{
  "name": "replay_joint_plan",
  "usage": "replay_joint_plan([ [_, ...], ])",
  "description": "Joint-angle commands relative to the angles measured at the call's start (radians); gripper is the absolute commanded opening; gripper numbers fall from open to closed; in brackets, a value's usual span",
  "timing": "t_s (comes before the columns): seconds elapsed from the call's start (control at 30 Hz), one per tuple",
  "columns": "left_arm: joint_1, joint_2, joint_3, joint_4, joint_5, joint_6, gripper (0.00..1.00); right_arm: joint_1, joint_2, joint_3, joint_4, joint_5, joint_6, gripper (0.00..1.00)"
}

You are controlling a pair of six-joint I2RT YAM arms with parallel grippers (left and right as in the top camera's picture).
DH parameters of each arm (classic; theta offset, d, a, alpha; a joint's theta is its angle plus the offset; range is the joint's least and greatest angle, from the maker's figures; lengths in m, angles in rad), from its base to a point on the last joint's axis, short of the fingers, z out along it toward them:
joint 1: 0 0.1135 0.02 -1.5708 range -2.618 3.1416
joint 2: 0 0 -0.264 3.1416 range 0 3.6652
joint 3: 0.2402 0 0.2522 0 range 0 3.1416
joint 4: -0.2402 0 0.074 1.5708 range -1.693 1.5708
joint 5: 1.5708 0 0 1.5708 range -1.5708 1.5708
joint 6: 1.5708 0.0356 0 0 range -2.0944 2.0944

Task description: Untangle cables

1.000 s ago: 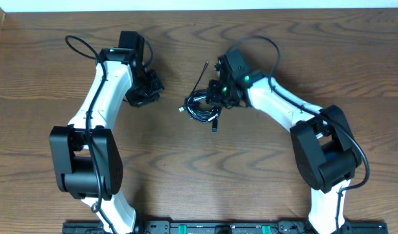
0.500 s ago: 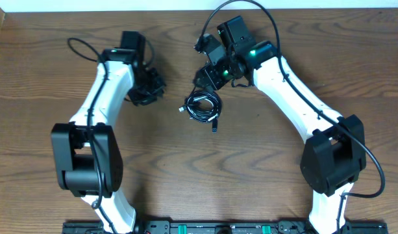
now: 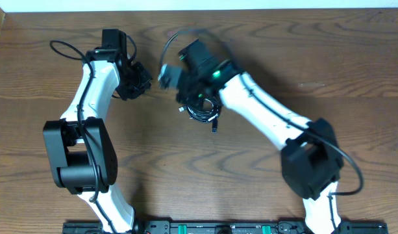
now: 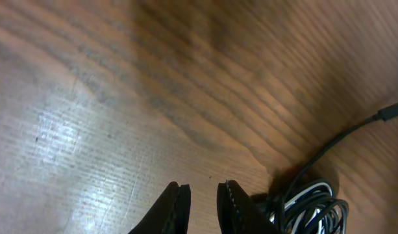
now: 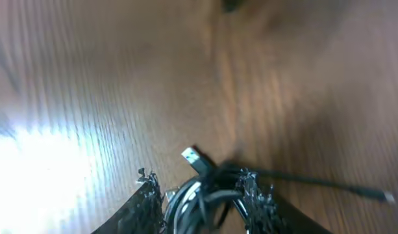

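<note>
Currently: cables [image 3: 202,112] lie coiled at the centre of the table [image 3: 354,52], untangling barely begun. Your right gripper [image 5: 200,198] hovers above the coil, jaws apart; left gripper [image 4: 202,207], at its 10 o'clock, stands narrowly apart, empty. Next, close on one strand and draw it clear.

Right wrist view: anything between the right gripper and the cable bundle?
Nothing visible. The cable bundle lies below the right gripper's fingers on the bare wood table, its silver plug poking out ahead. The fingers don't touch it.
</note>
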Motion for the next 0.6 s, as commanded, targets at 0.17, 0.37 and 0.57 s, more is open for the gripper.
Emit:
replay_joint_plan([
  [0.17, -0.002, 0.014, -0.015, 0.0, -0.026, 0.059, 0.22, 0.02, 0.093, 0.005, 0.01, 0.213, -0.141, 0.29],
  [0.37, -0.002, 0.014, -0.015, -0.002, -0.026, 0.059, 0.22, 0.005, 0.114, 0.005, -0.009, 0.205, -0.14, 0.26],
  [0.57, -0.002, 0.014, -0.015, -0.003, -0.026, 0.059, 0.22, -0.002, 0.12, 0.005, -0.037, 0.18, -0.14, 0.26],
])
